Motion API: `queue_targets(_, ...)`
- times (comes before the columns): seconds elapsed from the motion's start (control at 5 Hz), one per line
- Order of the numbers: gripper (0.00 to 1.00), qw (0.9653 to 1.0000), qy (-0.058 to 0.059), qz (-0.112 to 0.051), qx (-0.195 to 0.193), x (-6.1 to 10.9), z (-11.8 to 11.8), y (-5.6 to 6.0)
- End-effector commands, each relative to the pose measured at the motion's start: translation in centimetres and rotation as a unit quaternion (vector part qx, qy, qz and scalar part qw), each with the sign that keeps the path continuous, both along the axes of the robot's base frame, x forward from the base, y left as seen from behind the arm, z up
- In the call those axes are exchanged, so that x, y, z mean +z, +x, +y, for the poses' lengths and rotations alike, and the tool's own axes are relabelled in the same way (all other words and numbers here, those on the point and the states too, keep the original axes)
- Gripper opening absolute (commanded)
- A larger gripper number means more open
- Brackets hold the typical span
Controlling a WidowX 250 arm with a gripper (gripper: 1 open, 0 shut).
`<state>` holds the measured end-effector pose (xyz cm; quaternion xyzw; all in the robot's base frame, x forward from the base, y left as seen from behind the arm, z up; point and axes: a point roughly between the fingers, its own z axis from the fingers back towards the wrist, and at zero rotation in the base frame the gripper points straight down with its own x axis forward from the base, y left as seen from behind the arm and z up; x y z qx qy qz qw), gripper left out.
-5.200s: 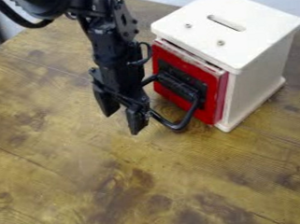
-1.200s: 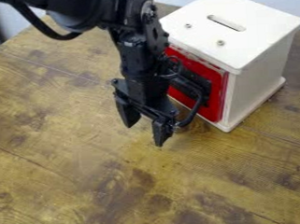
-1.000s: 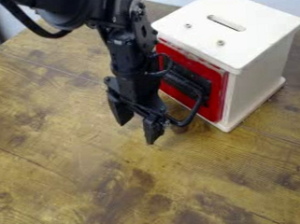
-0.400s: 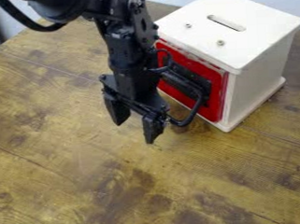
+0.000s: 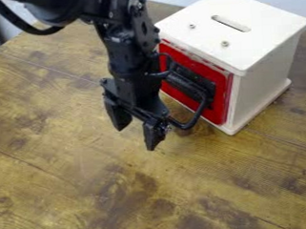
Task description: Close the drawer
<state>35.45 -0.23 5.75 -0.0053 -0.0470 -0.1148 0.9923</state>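
hand of mine, fingers parted and empty, hangs beside the drawer and its black loop handle; closing seems finished, needing no further inward push.

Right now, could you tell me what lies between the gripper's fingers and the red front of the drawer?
In the camera view, only the drawer's black wire loop handle lies between the gripper and the drawer, over bare wooden table.

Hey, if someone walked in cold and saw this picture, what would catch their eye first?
Probably the bright red drawer with its black wire loop handle, set in the cream-white wooden cabinet box at upper right. Next, the black robot arm in front of it, its gripper pointing down at the worn wooden table.
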Motion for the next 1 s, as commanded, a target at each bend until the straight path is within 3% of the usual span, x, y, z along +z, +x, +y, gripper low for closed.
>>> queue_targets(0.0,1.0,0.9987,-0.001,-0.051,-0.002,3.1,0.3,0.5)
queue_targets(0.4,1.0,0.9959,-0.002,-0.049,-0.075,3.7,0.8,1.8)
queue_targets(0.8,1.0,0.9913,-0.004,-0.029,-0.129,2.4,-0.2,0.4)
